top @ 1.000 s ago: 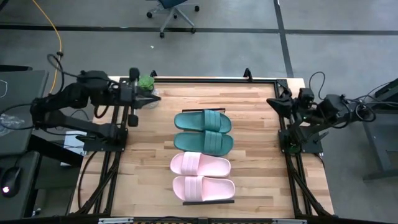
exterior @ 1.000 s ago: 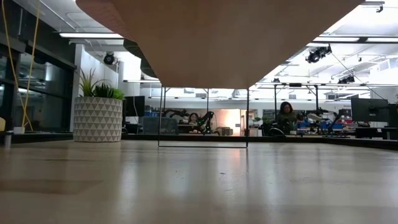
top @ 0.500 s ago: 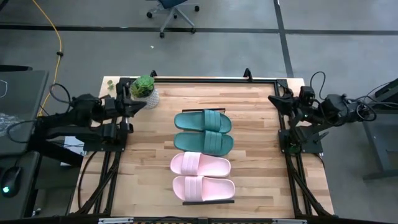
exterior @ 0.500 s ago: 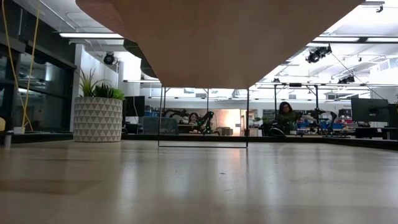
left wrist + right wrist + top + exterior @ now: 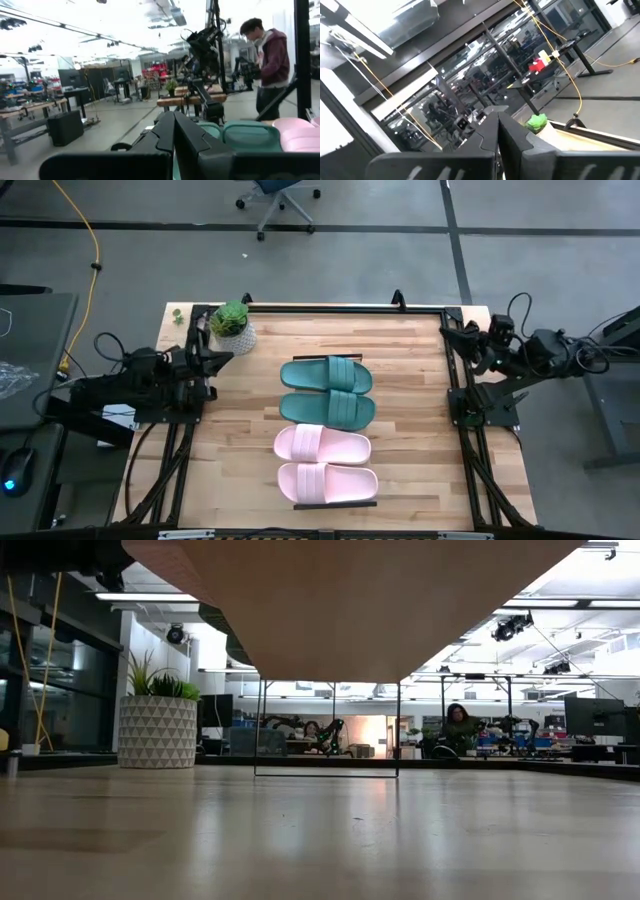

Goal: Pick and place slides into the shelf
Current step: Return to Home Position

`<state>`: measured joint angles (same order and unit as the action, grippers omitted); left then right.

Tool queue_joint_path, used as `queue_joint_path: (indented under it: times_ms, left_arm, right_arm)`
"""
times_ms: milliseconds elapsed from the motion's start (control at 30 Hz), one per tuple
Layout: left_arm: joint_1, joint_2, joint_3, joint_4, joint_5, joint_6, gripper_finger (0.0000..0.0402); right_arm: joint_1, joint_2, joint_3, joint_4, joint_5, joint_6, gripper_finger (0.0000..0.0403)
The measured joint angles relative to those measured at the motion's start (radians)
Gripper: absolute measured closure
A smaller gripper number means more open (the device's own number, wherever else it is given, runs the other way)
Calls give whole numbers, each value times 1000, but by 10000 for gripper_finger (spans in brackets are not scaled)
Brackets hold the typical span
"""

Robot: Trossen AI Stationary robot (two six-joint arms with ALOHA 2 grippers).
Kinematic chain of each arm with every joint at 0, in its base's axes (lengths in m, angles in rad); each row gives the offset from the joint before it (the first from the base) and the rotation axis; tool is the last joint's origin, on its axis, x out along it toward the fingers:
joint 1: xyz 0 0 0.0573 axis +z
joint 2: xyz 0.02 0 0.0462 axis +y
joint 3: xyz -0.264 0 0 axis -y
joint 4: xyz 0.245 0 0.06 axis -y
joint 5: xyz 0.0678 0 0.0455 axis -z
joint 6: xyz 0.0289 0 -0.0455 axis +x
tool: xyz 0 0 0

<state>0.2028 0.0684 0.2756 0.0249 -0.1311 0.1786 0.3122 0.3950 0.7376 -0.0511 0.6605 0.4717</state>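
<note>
Four slides lie side by side, soles down, in a row at the table's middle: two dark teal (image 5: pixel 326 374) (image 5: pixel 327 410) toward the far side, two pale pink (image 5: pixel 322 444) (image 5: pixel 328 481) toward the near side. They rest on the shelf, of which a black frame bar (image 5: pixel 335 504) shows at each end from above; the low view shows the shelf's wooden underside (image 5: pixel 350 600). My left gripper (image 5: pixel 222 357) (image 5: pixel 174 117) is shut at the table's left edge, holding nothing. My right gripper (image 5: pixel 446 332) (image 5: pixel 497 116) is shut at the right edge, holding nothing.
A small potted plant (image 5: pixel 233 325) (image 5: pixel 158 720) stands at the far left corner, just beyond my left gripper. Black rails (image 5: pixel 180 450) run along both sides of the table. A person (image 5: pixel 270 55) stands in the room beyond the table. Bare wood lies on both sides of the slides.
My left arm has drawn back from above the potted plant toward the table's left edge and a little toward the near side, folding in over its base. The slides have not moved.
</note>
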Motion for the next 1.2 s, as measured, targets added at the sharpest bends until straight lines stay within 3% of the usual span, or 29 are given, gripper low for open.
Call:
queue_joint_path:
  times_ms: [200,600,800,1067,1200]
  left_arm:
    - [0,-64,-106,141,-5,-28,402]
    - [-1,-58,-186,169,22,-131,402]
    - [0,-58,-265,291,6,-132,401]
    - [0,-58,-267,248,6,-76,401]
    - [0,-58,-267,173,6,-56,401]
  right_arm:
    - [0,-45,0,-22,29,0,403]
    - [0,-63,0,-88,72,0,403]
    - [0,-63,0,-88,71,0,403]
    - [0,-63,0,-87,68,0,403]
    - [0,-95,2,16,-35,-33,403]
